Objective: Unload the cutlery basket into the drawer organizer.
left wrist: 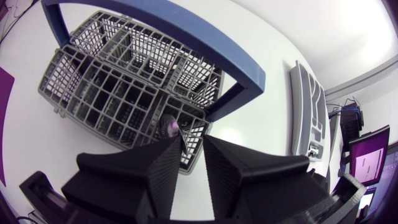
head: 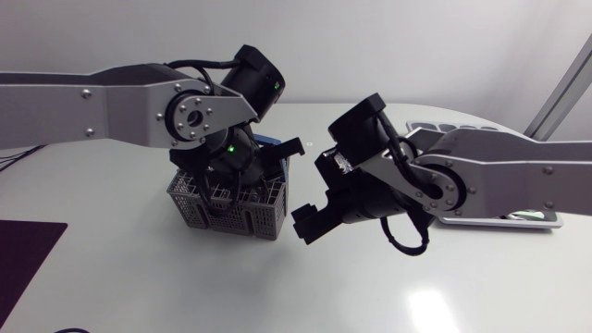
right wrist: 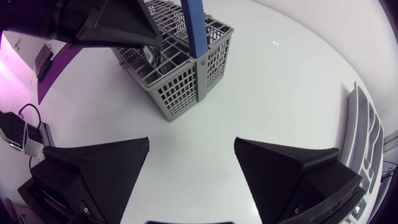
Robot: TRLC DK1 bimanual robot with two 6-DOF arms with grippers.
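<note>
Right jaws spread | left jaws slightly open near one utensil [left wrist: 169, 126] at one basket [left wrist: 93, 93] | one organizer [left wrist: 303, 102] well apart

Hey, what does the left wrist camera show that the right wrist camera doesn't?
Only the left wrist view looks straight down into the basket, so its grid of compartments shows from above.

Only the right wrist view shows the right gripper, jaws wide apart and empty, and the basket's outer side wall.

Both show the grey basket with its blue handle, the left gripper over it, what looks like a shiny piece of cutlery beside that gripper, and the drawer organizer off to the side.
</note>
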